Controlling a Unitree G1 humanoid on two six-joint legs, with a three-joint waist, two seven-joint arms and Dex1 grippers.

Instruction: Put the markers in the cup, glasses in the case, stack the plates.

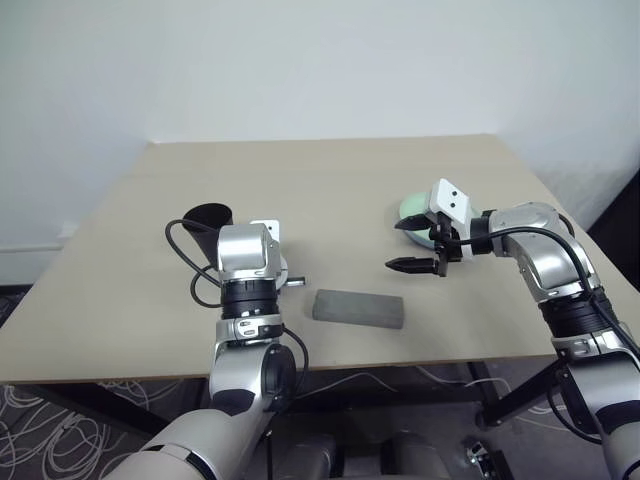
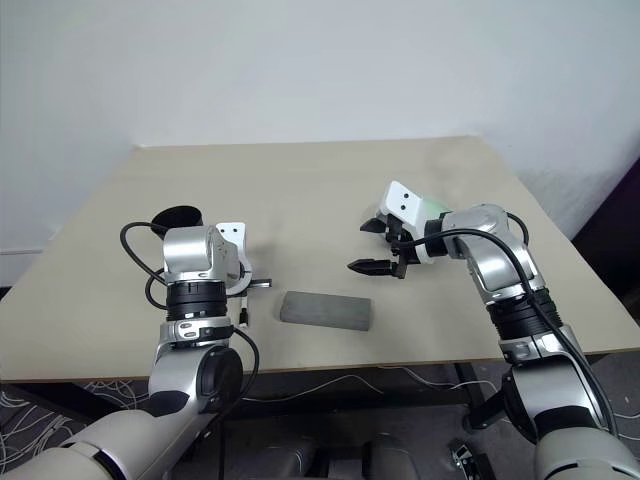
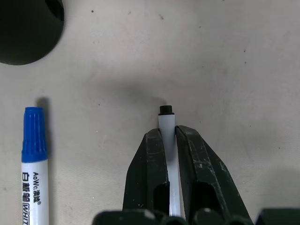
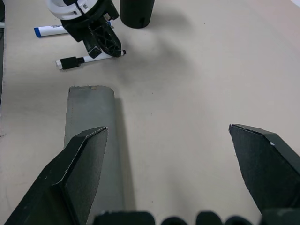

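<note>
While our left gripper (image 3: pixel 168 140) pinches the thin black-ended marker (image 3: pixel 167 123) lying flat, the black cup (image 3: pixel 28 29) stands near — beyond its tip; our right gripper (image 4: pixel 168 154) gapes.

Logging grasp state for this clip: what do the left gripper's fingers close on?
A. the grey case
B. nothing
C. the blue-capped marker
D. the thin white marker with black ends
D: in the left wrist view the left gripper has its fingers pressed on either side of the thin white marker with black ends, while the blue-capped marker lies apart on the table.
</note>
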